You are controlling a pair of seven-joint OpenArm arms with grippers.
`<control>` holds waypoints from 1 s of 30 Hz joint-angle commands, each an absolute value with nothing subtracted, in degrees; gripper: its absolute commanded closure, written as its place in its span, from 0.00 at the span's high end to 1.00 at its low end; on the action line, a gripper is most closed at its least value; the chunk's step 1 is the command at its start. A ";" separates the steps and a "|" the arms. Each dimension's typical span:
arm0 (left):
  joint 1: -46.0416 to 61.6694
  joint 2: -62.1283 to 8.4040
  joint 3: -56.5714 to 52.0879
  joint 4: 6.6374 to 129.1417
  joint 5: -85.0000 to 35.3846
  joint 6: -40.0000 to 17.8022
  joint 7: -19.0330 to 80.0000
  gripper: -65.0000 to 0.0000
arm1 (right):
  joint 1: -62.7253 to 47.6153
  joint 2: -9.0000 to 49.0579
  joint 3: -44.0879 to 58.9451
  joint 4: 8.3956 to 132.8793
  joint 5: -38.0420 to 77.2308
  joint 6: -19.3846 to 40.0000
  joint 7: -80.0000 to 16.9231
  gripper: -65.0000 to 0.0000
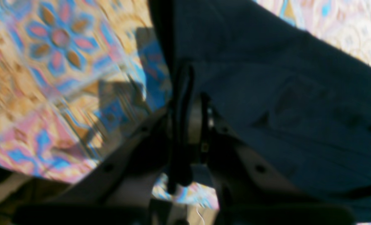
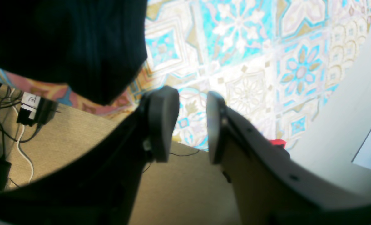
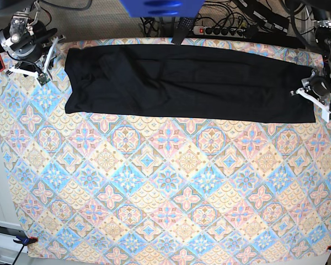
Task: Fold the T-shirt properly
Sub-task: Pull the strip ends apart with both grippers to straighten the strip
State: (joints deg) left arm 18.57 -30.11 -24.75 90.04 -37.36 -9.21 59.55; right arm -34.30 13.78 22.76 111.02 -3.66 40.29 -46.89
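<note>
T-shirt point(image 3: 187, 83) lies as a long black band across the far part of the tabletop point(image 3: 154, 193), already narrowed lengthwise, its long edges fairly straight. One end sits near the far corner by the right arm, the other reaches the opposite edge by the left arm.

Left gripper point(image 3: 315, 98) is raised above the table at that end of the band. In its wrist view the fingers point(image 1: 180, 125) are pressed nearly together with dark cloth bunched in the slit between them — we read this as a pinch on the shirt's edge, though the view is blurred and we cannot say how many layers are caught.

Right gripper point(image 2: 191, 122) stands off the cloth, just beside the other end. Its fingers are parted about halfway with only patterned tabletop showing between them; nothing held. The shirt's corner hangs in the upper left of its wrist view, apart from the pads.

Step in hand, as we judge it: the left gripper alone lifting its end for the crosswise fold. One end is taken; the other is left free.

Next move calls for the left gripper alone to carry its end inward over the band, keeping it level — otherwise the band will likely skew or drag wrinkles into the middle.
</note>
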 commanded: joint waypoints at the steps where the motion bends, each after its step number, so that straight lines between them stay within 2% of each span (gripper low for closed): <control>1: 19.56 -29.67 -25.01 92.62 -39.34 -9.45 59.65 0.00 | -34.51 14.55 23.25 112.04 -3.56 40.00 -46.29 0.28; 9: 24.57 -20.35 -24.84 106.59 -44.18 -9.45 64.57 0.00 | -32.92 14.55 23.52 112.04 -3.56 40.00 -46.29 0.28; 18: 24.04 -14.37 -24.40 107.12 -48.57 -9.45 67.74 0.00 | -31.25 14.55 23.60 112.04 -3.56 40.00 -46.29 0.28; 30: 20.53 -12.88 -12.26 106.77 -46.73 -9.36 64.31 0.00 | -30.37 14.64 28.26 111.96 -3.56 40.00 -46.29 0.28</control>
State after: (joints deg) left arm 20.80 -12.78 -12.25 105.86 -46.19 -8.97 65.06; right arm -30.28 13.65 27.75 111.02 -3.84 40.32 -46.94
